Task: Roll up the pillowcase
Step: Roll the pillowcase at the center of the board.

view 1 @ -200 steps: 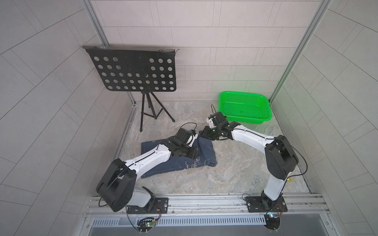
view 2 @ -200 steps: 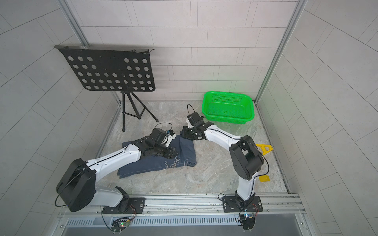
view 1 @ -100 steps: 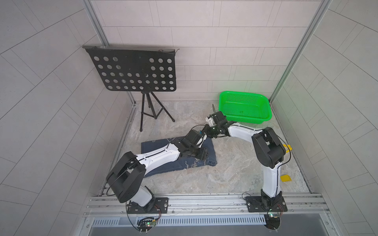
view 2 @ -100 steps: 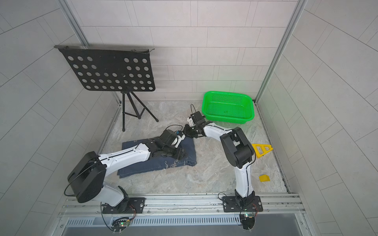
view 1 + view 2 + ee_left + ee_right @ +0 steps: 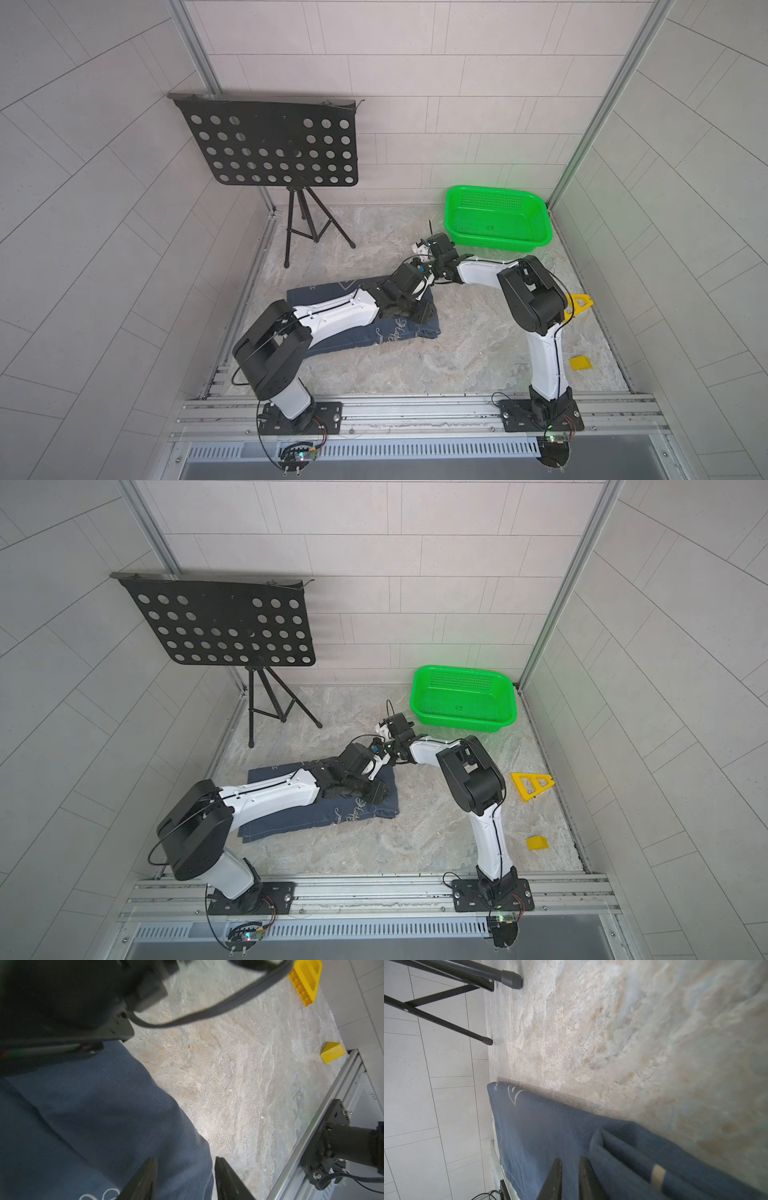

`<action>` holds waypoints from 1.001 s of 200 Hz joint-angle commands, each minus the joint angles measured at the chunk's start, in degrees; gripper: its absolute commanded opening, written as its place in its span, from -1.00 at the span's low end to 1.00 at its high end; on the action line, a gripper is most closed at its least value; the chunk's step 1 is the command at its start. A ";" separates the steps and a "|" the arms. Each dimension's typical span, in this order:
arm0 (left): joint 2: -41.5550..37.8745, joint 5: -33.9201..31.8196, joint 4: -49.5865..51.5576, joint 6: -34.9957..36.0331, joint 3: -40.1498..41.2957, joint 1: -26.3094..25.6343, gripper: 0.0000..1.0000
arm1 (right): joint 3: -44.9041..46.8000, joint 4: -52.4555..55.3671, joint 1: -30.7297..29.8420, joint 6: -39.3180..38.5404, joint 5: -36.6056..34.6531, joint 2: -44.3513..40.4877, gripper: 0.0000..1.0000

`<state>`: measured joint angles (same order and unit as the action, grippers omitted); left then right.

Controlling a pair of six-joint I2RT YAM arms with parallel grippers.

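- The pillowcase [image 5: 374,338] is lying mostly flat on the table [image 5: 457,345], under the left arm.
- The left tool [image 5: 185,1159] is hovering half open over its edge, gripping nothing.
- The right tool [image 5: 570,1160] is standing nearly closed beside a raised fold; whether it is pinching cloth, I cannot tell.
- With only one end caught, the roll is risking starting skewed and loose.

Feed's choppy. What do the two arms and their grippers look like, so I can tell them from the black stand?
The left arm and right arm match: white link shells, bulky black joint housings, black base plates. Black cables loop along them. The left gripper and right gripper have plain black, tapered fingers. No readable markings.
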<state>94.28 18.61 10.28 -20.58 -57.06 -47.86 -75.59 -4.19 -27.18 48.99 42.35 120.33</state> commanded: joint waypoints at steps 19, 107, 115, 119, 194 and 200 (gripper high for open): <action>3.41 -2.00 -0.64 3.91 2.36 -0.84 0.03 | 0.53 -2.93 0.96 0.71 2.77 -1.03 -0.59; 4.86 -3.12 0.26 5.29 6.07 -0.66 0.03 | 1.48 4.29 4.15 -8.07 3.63 -3.25 -0.55; 4.80 -3.11 0.26 5.20 6.17 -0.71 0.03 | 1.29 4.23 4.13 -8.64 3.62 -2.12 -0.55; 4.71 -3.07 0.22 5.19 6.37 -0.71 0.03 | 1.23 4.27 4.09 -9.08 3.48 -1.63 -0.55; 4.13 -2.29 -0.94 4.68 9.80 -0.75 0.03 | 0.00 4.45 5.26 -14.94 -4.48 5.06 -0.54; 4.23 -2.34 -1.13 4.67 10.22 -0.75 0.04 | -0.13 4.45 5.32 -15.41 -4.83 5.46 -0.54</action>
<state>97.93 16.56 5.72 -16.43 -49.84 -48.64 -75.46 -2.13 -22.46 37.23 43.77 122.58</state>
